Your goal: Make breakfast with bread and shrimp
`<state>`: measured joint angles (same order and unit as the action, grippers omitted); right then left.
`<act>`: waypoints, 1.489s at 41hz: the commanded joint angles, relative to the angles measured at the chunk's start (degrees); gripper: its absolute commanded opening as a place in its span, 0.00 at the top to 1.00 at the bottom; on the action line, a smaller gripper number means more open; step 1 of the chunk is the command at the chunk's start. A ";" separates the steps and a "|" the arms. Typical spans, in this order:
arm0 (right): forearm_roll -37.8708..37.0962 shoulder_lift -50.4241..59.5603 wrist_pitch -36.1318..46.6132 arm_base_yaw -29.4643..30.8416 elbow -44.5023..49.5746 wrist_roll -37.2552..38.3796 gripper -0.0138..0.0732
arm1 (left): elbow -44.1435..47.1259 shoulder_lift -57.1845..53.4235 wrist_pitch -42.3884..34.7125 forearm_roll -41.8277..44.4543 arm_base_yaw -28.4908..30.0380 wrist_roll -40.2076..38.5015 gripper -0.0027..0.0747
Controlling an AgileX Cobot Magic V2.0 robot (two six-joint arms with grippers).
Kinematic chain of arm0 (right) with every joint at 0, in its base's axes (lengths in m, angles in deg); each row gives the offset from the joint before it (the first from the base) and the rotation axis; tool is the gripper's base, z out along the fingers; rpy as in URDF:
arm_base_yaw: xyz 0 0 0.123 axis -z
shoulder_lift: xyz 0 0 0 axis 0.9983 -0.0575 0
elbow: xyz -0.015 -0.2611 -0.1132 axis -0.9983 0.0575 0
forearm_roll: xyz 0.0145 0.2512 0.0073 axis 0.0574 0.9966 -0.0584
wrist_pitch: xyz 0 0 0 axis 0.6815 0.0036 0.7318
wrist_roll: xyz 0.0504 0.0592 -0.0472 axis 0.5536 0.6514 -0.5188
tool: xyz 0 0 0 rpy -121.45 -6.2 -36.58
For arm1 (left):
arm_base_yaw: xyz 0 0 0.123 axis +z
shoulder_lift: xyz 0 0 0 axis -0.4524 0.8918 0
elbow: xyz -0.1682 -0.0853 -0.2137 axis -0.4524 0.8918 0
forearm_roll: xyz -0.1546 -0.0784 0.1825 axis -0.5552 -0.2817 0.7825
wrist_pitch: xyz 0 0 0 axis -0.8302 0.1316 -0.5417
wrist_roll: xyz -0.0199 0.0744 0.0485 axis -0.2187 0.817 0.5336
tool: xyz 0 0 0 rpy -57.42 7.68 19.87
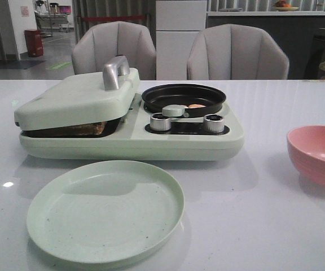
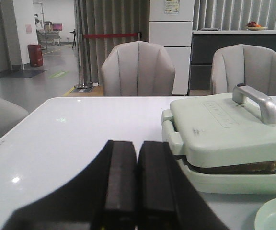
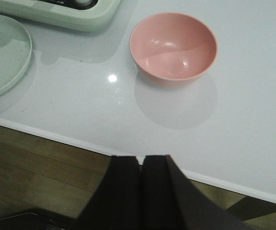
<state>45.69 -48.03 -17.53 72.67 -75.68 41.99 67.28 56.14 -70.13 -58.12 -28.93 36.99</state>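
Observation:
A pale green breakfast maker (image 1: 128,132) stands mid-table. Its sandwich lid (image 1: 78,96) is down on browned bread (image 1: 83,129), which shows only as a dark edge in the gap, also in the left wrist view (image 2: 234,167). A small orange shrimp piece (image 1: 196,105) lies in the black frying pan (image 1: 183,97). My left gripper (image 2: 137,148) is shut and empty, left of the maker. My right gripper (image 3: 141,160) is shut and empty, back at the table's front edge, short of the pink bowl (image 3: 173,47). Neither gripper shows in the front view.
An empty pale green plate (image 1: 105,210) lies in front of the maker. The empty pink bowl (image 1: 319,153) stands at the right. Two knobs (image 1: 161,122) sit on the maker's front. Two grey chairs (image 1: 237,52) stand behind the table. Wooden floor (image 3: 32,177) shows below the table edge.

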 commanded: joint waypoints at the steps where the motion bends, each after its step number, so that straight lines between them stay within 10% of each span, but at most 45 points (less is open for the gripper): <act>1: -0.60 -0.65 4.23 -0.19 -1.24 -0.06 0.80 | 1.71 -1.07 -5.59 0.02 0.31 -0.39 0.84; 38: -0.66 0.96 5.27 0.63 0.29 -0.06 0.80 | 1.71 -0.95 -5.59 0.02 0.85 -0.39 0.84; 61: -2.74 15.27 56.71 10.23 32.96 -0.08 0.80 | 1.71 -0.95 -5.59 0.02 0.85 -0.39 0.84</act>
<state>43.90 -32.48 29.41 82.60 -44.26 41.99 67.28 56.14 -70.70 -58.08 -28.23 36.99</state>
